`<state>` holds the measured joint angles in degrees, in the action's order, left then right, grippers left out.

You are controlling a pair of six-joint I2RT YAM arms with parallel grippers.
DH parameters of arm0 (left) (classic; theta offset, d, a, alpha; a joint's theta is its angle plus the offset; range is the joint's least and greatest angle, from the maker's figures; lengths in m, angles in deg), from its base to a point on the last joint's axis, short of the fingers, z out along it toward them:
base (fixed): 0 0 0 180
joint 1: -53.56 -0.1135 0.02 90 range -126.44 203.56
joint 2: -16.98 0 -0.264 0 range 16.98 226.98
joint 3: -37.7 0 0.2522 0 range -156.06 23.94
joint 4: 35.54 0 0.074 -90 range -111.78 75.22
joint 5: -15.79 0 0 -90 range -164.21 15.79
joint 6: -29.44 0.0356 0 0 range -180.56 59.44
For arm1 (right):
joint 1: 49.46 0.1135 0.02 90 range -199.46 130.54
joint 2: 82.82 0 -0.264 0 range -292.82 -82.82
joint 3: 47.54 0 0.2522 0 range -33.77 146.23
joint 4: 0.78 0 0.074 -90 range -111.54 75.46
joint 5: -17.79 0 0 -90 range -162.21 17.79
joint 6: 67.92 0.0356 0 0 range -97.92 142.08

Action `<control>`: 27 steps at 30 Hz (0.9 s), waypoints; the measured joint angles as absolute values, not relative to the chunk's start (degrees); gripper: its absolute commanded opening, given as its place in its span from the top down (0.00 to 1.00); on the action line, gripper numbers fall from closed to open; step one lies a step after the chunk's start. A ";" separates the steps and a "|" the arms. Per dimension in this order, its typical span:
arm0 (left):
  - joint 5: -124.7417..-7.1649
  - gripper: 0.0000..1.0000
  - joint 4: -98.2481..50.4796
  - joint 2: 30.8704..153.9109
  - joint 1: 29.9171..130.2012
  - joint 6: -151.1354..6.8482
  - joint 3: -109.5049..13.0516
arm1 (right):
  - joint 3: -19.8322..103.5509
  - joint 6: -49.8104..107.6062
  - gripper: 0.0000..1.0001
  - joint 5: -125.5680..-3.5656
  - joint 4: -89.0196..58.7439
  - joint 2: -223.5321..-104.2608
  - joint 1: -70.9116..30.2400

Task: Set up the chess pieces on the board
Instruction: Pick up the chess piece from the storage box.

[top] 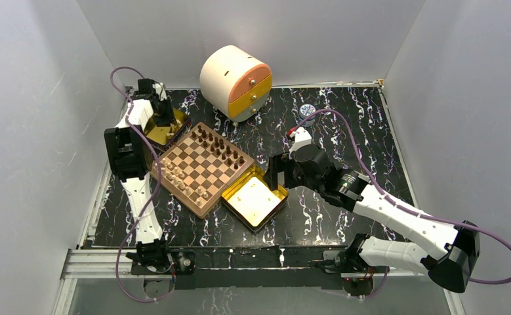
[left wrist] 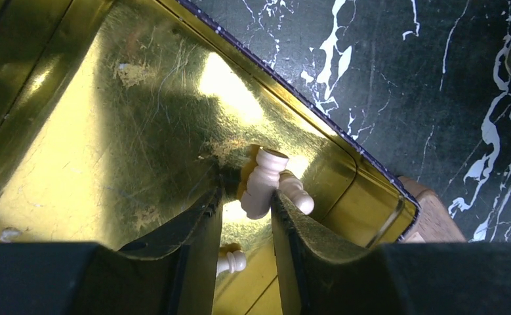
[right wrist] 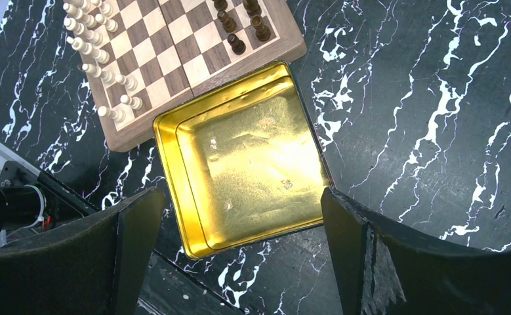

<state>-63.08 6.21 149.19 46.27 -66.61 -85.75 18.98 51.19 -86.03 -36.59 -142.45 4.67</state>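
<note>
The board (top: 203, 167) lies left of centre, with dark chess pieces (top: 220, 146) along its far side and light ones (top: 183, 180) along its near side. My left gripper (left wrist: 245, 193) reaches into a gold tin (left wrist: 108, 131) behind the board. Its jaws are partly apart. A light piece (left wrist: 260, 187) lies between the tips, touching only the right finger (left wrist: 292, 230). Another light piece (left wrist: 296, 193) lies beside it, and a third (left wrist: 231, 261) lies lower down. My right gripper (right wrist: 241, 197) hovers wide open over a second gold tin (right wrist: 252, 157), which holds nothing.
A round cream cabinet (top: 235, 82) with orange and yellow drawers stands at the back. A small round object (top: 307, 110) lies to its right. The board's corner (left wrist: 429, 210) touches the left tin. White walls enclose the black marbled table (top: 344, 216).
</note>
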 measured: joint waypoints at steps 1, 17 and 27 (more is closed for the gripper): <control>-63.06 0.67 6.19 149.51 46.29 -66.54 -85.88 | 18.98 51.12 0.01 -86.03 -36.56 -142.50 4.67; -64.11 0.74 5.64 150.52 47.19 -65.43 -86.56 | 18.98 50.33 0.01 -86.03 -35.71 -142.54 4.67; -65.13 0.87 5.70 150.52 47.69 -64.14 -86.01 | 18.98 50.33 0.01 -86.03 -35.36 -142.39 4.67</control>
